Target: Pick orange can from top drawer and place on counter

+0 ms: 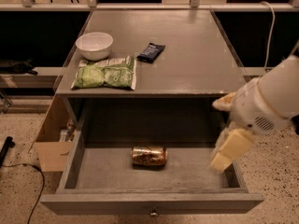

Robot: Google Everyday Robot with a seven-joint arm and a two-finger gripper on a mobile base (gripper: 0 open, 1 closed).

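Note:
The orange can (149,156) lies on its side in the middle of the open top drawer (70,169), which is pulled out below the counter (196,50). My gripper (229,150) hangs at the drawer's right side, above its right wall and well to the right of the can. It touches nothing. The white arm (268,99) reaches in from the right edge.
On the counter's left part stand a white bowl (94,45), a green chip bag (105,73) and a dark blue snack bar (151,52). A cardboard box (52,139) stands on the floor left of the cabinet, with a black cable (28,171) near it.

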